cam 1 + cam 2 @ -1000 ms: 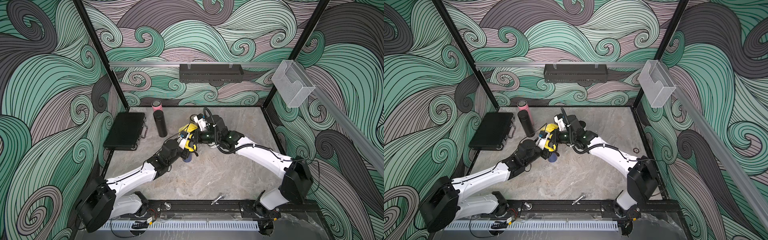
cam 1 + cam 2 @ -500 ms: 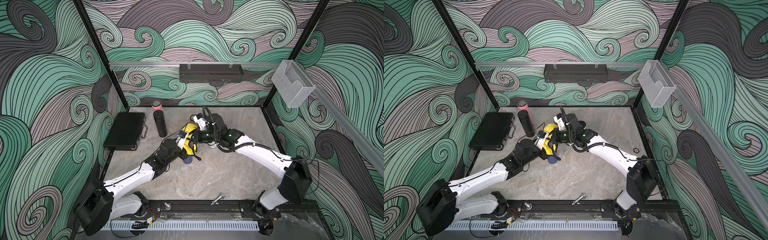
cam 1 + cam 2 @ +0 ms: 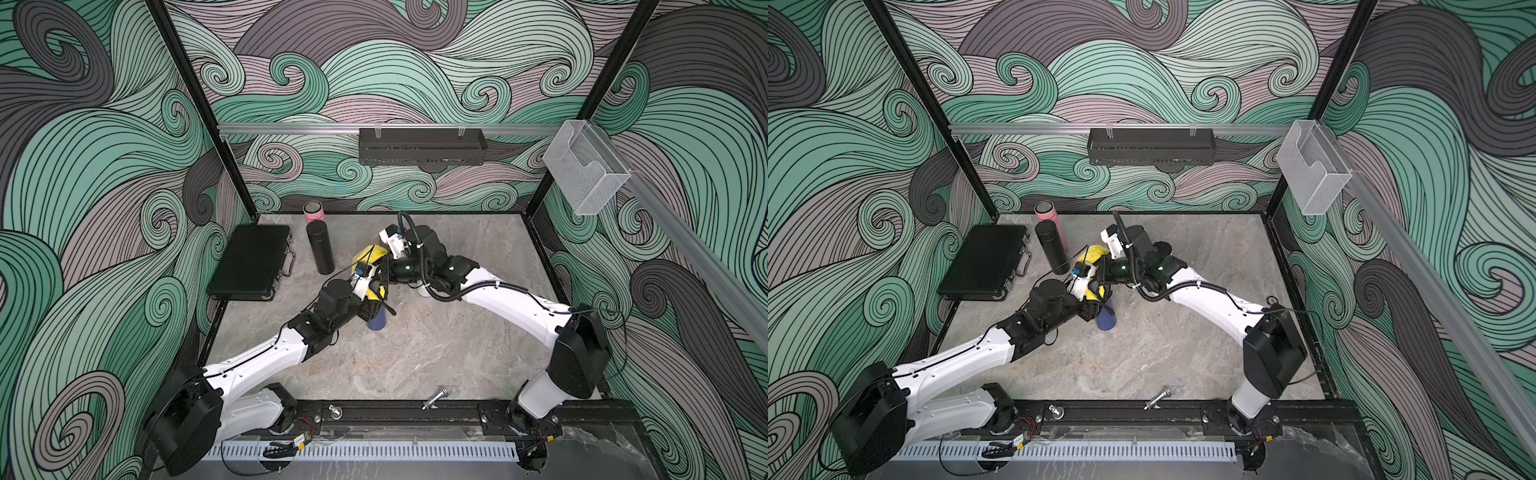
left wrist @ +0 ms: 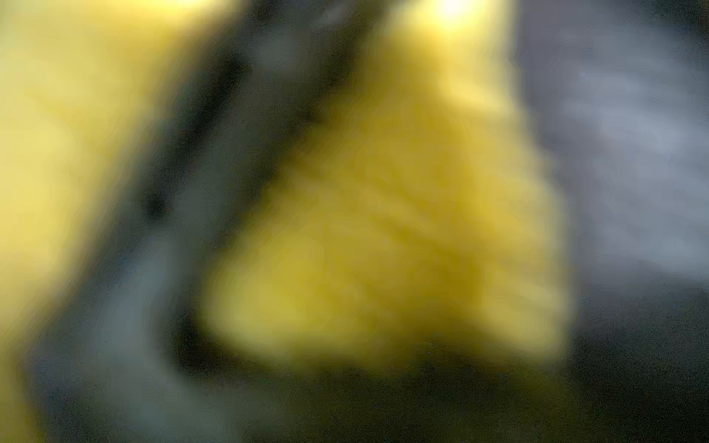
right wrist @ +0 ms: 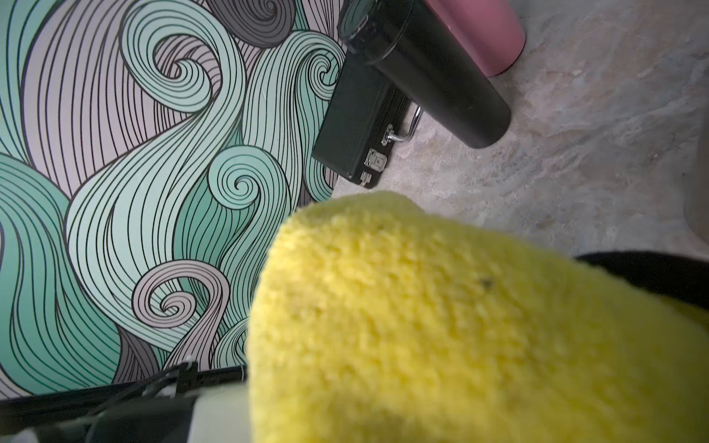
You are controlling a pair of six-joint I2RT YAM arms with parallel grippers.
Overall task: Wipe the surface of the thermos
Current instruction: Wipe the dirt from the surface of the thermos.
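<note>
A dark blue thermos (image 3: 376,322) (image 3: 1106,321) hangs tilted over the middle of the table, and my left gripper (image 3: 370,309) is shut on it. A yellow cloth (image 3: 371,254) (image 5: 441,326) is draped over the thermos's upper part, with my right gripper (image 3: 381,276) shut on it from the right. In the left wrist view the cloth (image 4: 383,249) is a close yellow blur with a grey-blue surface beside it. The cloth hides the jaws in both wrist views.
A black thermos (image 3: 321,249) (image 5: 433,73) and a pink one (image 3: 312,210) (image 5: 483,30) stand at the back left beside a shut black case (image 3: 253,262). A white object (image 3: 424,291) sits half hidden under the right arm. A metal bolt (image 3: 434,399) lies near the front rail.
The left arm has edged a little, and the thermos's lower end has come slightly toward the front. The right gripper and the cloth stay pressed on it.
</note>
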